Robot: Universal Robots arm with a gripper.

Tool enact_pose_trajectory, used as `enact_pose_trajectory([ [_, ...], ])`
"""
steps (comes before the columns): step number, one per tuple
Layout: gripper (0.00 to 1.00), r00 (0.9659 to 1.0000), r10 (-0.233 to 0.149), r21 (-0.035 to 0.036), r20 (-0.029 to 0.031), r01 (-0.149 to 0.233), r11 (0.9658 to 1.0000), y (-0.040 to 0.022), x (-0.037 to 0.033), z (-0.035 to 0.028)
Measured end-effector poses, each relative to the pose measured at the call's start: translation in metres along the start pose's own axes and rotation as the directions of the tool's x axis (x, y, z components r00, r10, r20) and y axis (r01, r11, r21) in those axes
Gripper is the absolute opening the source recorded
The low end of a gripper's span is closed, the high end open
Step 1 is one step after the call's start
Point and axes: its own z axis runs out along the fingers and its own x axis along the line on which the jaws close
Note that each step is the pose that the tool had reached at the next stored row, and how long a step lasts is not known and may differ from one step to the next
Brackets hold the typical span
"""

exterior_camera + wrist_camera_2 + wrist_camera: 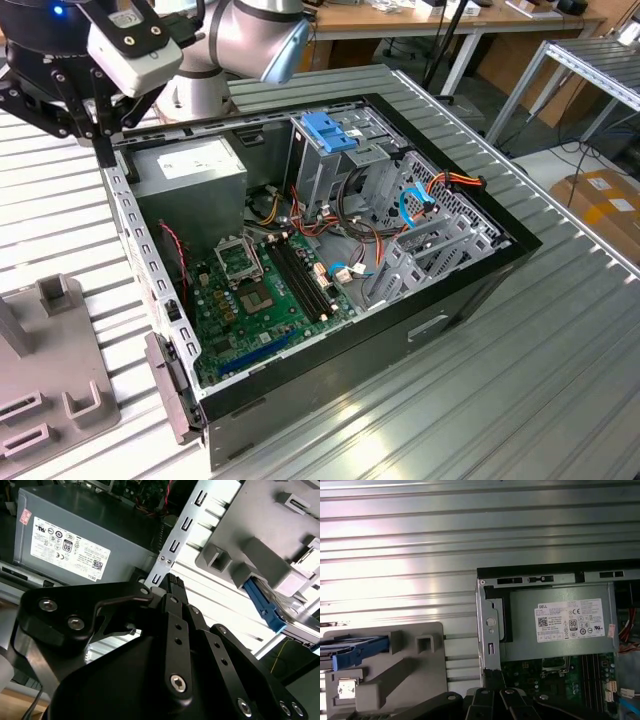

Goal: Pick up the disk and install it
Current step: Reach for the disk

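The disk stands on edge in a slot of the grey holder; its blue rail [357,651] shows in the first wrist view, and its blue rail with the grey body behind it [270,609] in the second wrist view. My gripper [104,150] hangs above the back corner of the open computer case, on the exterior view's left, beside the grey power supply box [190,170]. It is shut with nothing between its fingers [172,582]. The gripper is apart from the disk, with ribbed table between them.
The open case [330,250] holds a green motherboard [265,290], cables and a drive cage with a blue slotted bracket [328,130]. The grey holder [55,350] lies on the ribbed metal table on the exterior view's left. Cardboard boxes [600,200] sit beyond the table's edge.
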Motion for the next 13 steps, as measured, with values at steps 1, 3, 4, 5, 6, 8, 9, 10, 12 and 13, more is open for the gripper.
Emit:
enact_pose_trajectory([
  [1,0.11,1.0000,0.000,0.0000,0.0000,0.000,1.0000,-0.0003,0.0037,-0.0001],
  [3,0.11,1.0000,0.000,0.0000,0.0000,0.000,1.0000,-0.0006,0.0074,-0.0002],
  [4,0.11,1.0000,0.000,-0.0001,0.0001,0.000,1.0000,-0.0007,0.0093,-0.0002],
  [5,0.11,1.0000,0.000,0.0000,0.0001,0.000,1.0000,-0.0008,0.0110,-0.0003],
  [6,0.11,1.0000,0.000,0.0000,0.0000,0.000,1.0000,-0.0010,0.0140,-0.0004],
  [8,0.11,1.0000,0.000,0.0000,0.0000,0.000,1.0000,-0.0014,0.0193,-0.0005],
  [9,0.11,1.0000,0.000,-0.0001,0.0001,0.000,1.0000,-0.0017,0.0221,-0.0005],
  [10,0.11,1.0000,0.000,0.0000,0.0000,0.000,1.0000,-0.0019,0.0254,-0.0007],
  [12,0.11,1.0000,0.000,0.0000,0.0000,0.000,1.0000,-0.0023,0.0303,-0.0008],
  [13,0.11,1.0000,0.000,-0.0001,0.0001,0.000,1.0000,-0.0024,0.0321,-0.0008],
])
